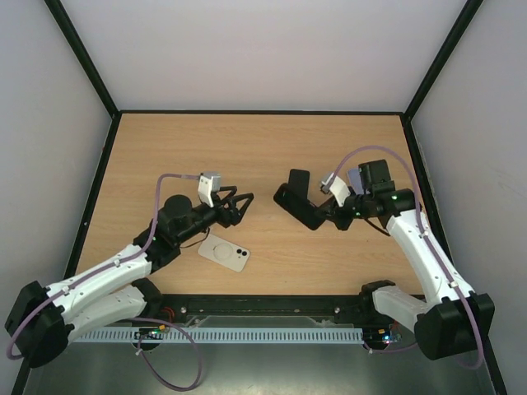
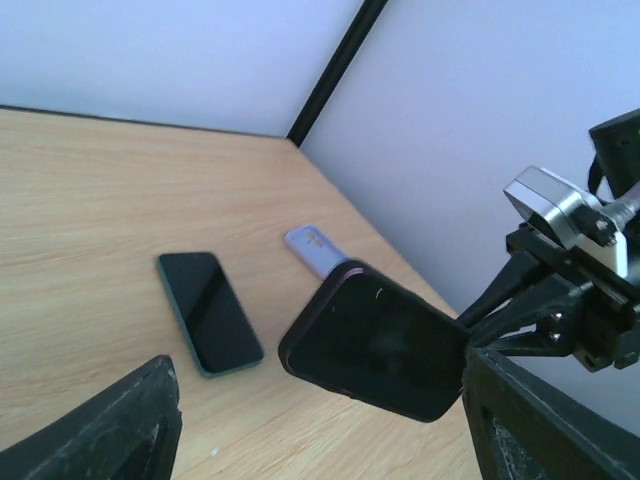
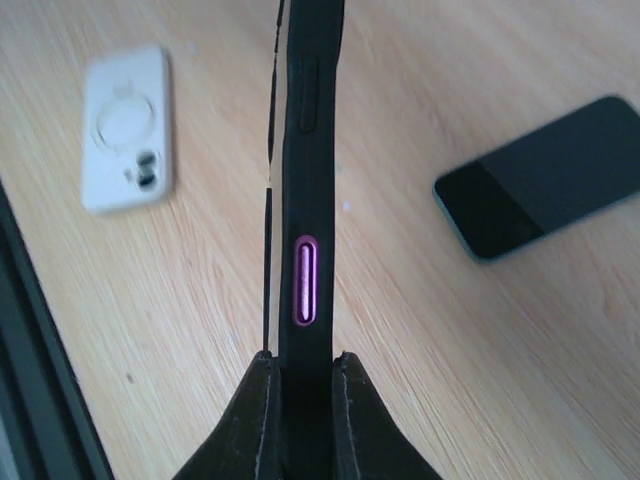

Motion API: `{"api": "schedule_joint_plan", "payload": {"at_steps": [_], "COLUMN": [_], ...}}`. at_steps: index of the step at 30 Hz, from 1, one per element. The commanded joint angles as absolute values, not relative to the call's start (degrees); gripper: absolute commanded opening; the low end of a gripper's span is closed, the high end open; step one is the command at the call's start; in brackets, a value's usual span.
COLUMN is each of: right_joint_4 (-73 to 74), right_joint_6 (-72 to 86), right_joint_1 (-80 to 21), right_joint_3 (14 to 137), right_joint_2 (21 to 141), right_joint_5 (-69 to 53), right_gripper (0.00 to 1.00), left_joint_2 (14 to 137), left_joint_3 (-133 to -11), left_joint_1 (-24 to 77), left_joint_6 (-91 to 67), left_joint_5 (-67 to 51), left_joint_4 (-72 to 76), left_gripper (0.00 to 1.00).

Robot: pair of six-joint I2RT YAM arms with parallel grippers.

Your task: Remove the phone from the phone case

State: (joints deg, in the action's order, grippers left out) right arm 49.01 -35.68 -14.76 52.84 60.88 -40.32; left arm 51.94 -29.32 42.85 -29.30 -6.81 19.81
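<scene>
My right gripper (image 1: 321,216) is shut on one end of a black phone case (image 1: 295,206) with the phone in it, and holds it tilted well above the table. In the right wrist view the case (image 3: 310,200) stands edge-on between my fingers (image 3: 255,420), with a purple side button (image 3: 304,282) showing. In the left wrist view its dark screen (image 2: 375,340) faces me. My left gripper (image 1: 244,203) is open and empty, a short way left of the case; its fingers (image 2: 110,425) frame the case without touching it.
A bare dark phone (image 1: 298,181) (image 2: 208,310) (image 3: 550,175) lies flat behind the held case. A white case with a ring (image 1: 224,252) (image 3: 128,128) lies near the front edge. A lavender object (image 2: 318,250) lies beyond the dark phone. Black-framed walls enclose the table.
</scene>
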Motion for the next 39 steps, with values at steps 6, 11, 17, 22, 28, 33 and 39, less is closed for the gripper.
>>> {"api": "schedule_joint_plan", "payload": {"at_steps": [6,11,17,22,28,33,39], "right_joint_4": [34.7,24.6,17.5,11.9,9.6,9.2,15.0], "right_joint_6": [-12.7,-1.4,6.0,12.2,14.1,13.5,7.6], "right_joint_1": [-5.4,-4.6,-4.6,-4.6,-4.6,-4.6,-4.6], "right_joint_3": [53.4,49.4,45.4,42.1,39.4,38.5,39.3], "right_joint_2": [61.2,60.8,57.4,54.3,52.4,51.9,50.9], "right_joint_5": [-73.3,-81.0,-81.0,-80.8,-80.0,-79.5,-79.7], "right_gripper": [0.02,0.02,0.02,0.02,0.02,0.02,0.02], "left_joint_2": [61.8,69.8,77.7,82.2,85.0,87.1,88.2], "left_joint_3": [-25.6,-28.9,-32.8,-35.3,-37.6,-39.0,-41.5], "left_joint_1": [44.1,44.6,45.6,46.1,46.3,46.4,46.4], "left_joint_6": [-40.2,-45.0,-48.7,-50.8,-52.3,-54.5,-55.3], "left_joint_5": [-11.2,-12.8,-15.2,-18.6,-23.5,-27.3,-32.0], "left_joint_4": [48.2,54.9,61.6,67.6,71.1,73.6,73.3], "left_gripper": [0.74,0.78,0.76,0.61,0.38,0.22,0.10]}}
